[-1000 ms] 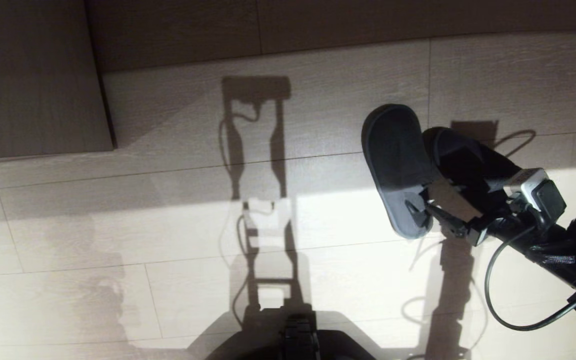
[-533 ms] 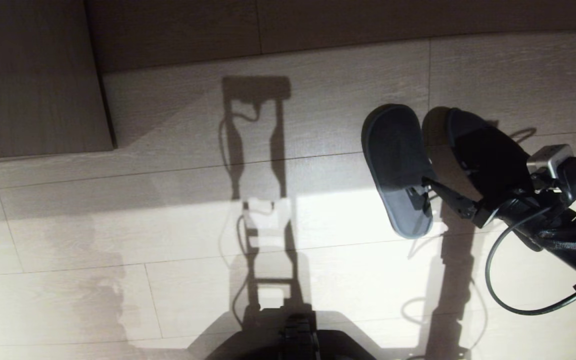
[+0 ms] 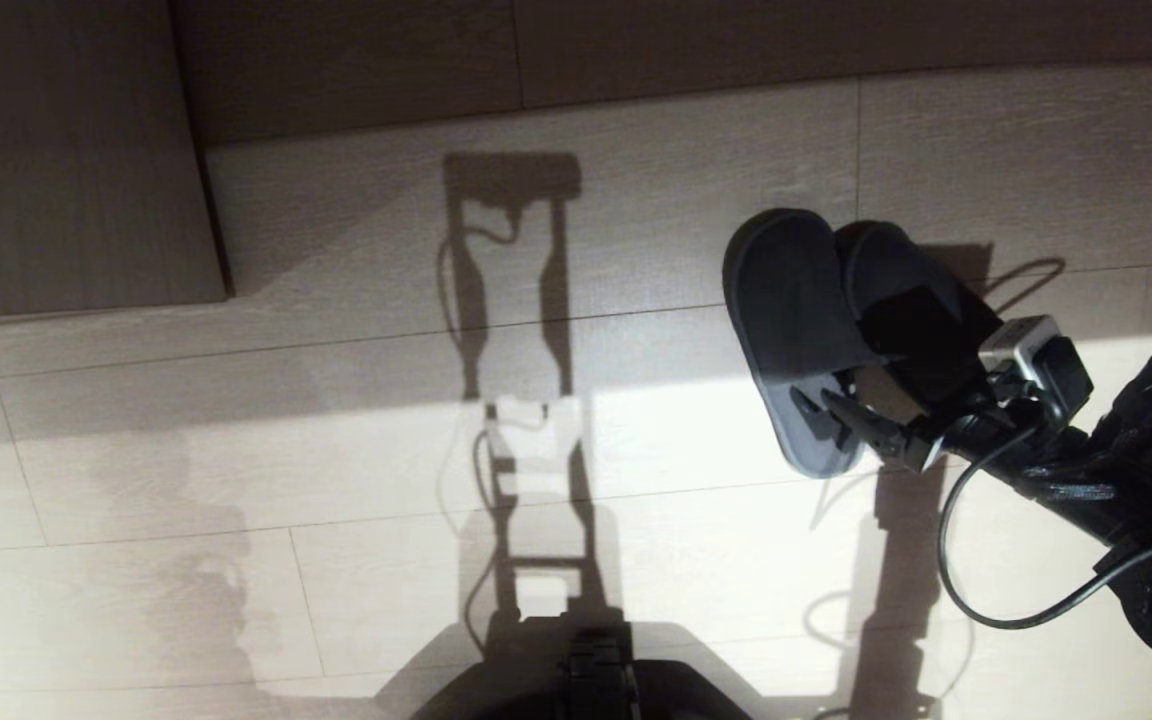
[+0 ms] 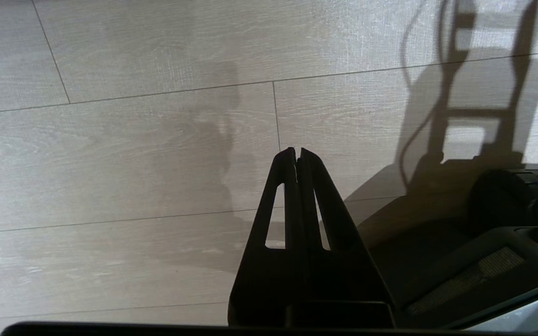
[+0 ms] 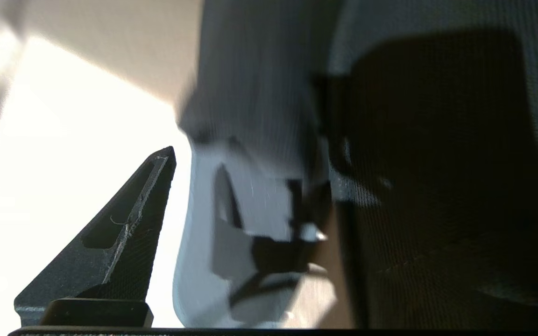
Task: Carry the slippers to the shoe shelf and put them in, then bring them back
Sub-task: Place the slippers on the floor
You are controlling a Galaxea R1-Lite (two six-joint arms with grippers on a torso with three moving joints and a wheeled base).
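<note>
Just ahead of the right hand (image 3: pixel 841 415) lie the slippers (image 3: pixel 796 330), on the floor (image 3: pixel 336 450) at the robot's right. One slipper lies flat, sole side dark against the sunlit boards. The other (image 3: pixel 901 300) is propped at a tilt, leaning toward the flat one, directly in front of the hand's wrist.

Right hand: fingers apart, at full spread. One finger (image 5: pixel 124 228) shows clear in the right wrist view, with the flat slipper's heel edge just beyond it; the second finger is hidden behind the slippers. Nothing is clamped.

Change over the last second: the tilted slipper has rocked, standing more upright half a second ago and now dropped back lower. The right arm has swung away toward the outer side and returned, and is now angled closer in at the heels. The flat slipper has not shifted.

Judgement: the hand is repositioning for a grasp of both heels together; the pair is not yet secured. No shoe shelf can be identified with certainty in view.

Left hand (image 4: pixel 296 156): fingers together, empty, parked over bare floor.
</note>
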